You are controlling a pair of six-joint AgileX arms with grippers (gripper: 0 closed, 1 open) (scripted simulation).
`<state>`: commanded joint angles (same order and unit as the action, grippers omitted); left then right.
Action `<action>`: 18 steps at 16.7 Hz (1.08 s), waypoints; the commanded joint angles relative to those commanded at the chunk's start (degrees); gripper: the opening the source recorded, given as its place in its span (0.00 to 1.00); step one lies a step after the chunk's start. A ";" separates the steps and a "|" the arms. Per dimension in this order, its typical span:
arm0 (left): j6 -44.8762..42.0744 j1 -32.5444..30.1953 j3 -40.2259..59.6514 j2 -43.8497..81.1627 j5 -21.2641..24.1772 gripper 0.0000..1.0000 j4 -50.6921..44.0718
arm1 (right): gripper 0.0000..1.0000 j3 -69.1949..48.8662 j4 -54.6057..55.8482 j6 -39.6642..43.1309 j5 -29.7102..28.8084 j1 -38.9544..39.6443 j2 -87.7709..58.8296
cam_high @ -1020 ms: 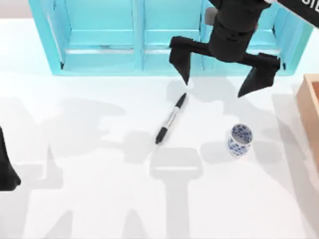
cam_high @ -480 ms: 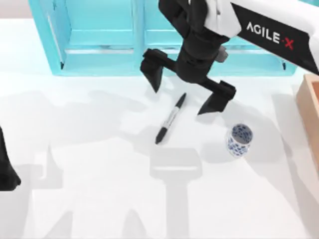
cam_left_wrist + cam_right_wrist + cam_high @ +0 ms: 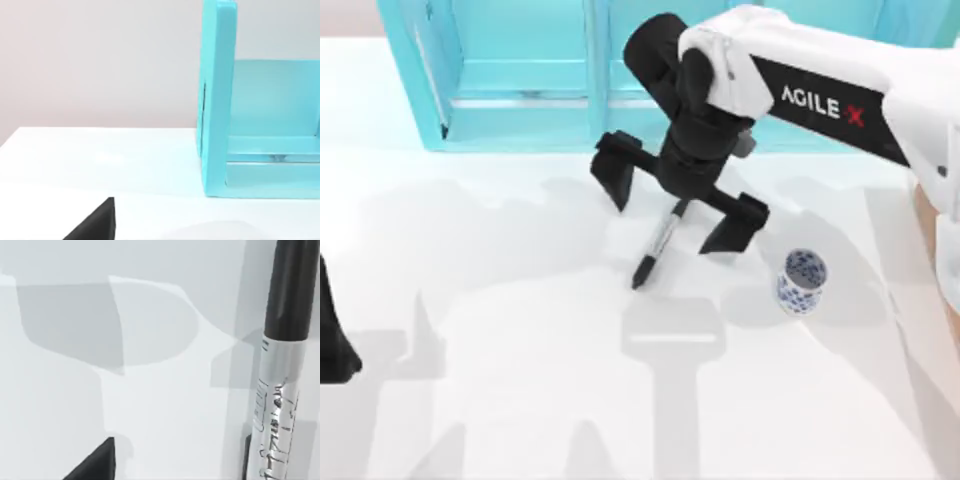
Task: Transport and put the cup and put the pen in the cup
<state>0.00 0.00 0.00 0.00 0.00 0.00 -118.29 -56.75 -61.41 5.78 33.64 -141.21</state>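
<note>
So the right gripper (image 3: pixel 672 217) is spread wide open, 1 black finger (image 3: pixel 613 172) on the shelf side of the pen (image 3: pixel 658 244) and the other finger (image 3: pixel 733 224) on the cup side, with the pen's upper end tucked under the wrist between them. Neither finger touches the pen as far as I can see; whether the gripper is down at pen level or a bit above it, can't tell from overhead. The pen lies flat on the white tabletop (image 3: pixel 520 380), slanted, its upper end pointing toward the turquoise shelf unit (image 3: pixel 520 80) and its lower end pointing away from it. In the right wrist view the pen (image 3: pixel 280 365) is right up close: black section, then the grey barrel with small printed text, and a black finger tip (image 3: pixel 95 462) off to 1 side of it.

The cup (image 3: pixel 801 281) stands upright on the tabletop, on the far side of the pen from the left arm, near the pen but not touching it. White with blue pattern, mouth up.

The left gripper (image 3: pixel 332 340) is parked well away from the pen at the tabletop's left edge; can't tell its finger state. Its wrist view looks along the tabletop at the shelf unit's end wall (image 3: pixel 217 100).
</note>
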 joint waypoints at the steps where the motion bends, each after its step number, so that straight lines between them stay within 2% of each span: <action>1: 0.00 0.00 0.00 0.00 0.00 1.00 0.00 | 1.00 0.85 2.33 -0.21 -0.05 0.21 -1.30; 4: 0.00 0.00 0.00 0.00 0.00 1.00 0.00 | 1.00 2.55 6.37 -0.64 -0.16 0.63 -3.97; 8: 0.00 0.00 0.00 0.00 0.00 1.00 0.00 | 1.00 2.63 6.52 -0.66 -0.17 0.65 -4.08; 18: 0.00 0.00 0.00 0.00 0.00 1.00 0.00 | 0.25 2.63 6.52 -0.66 -0.17 0.65 -4.08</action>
<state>0.00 0.00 0.00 0.00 0.00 0.00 -115.66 -50.23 -62.08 5.61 34.29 -145.29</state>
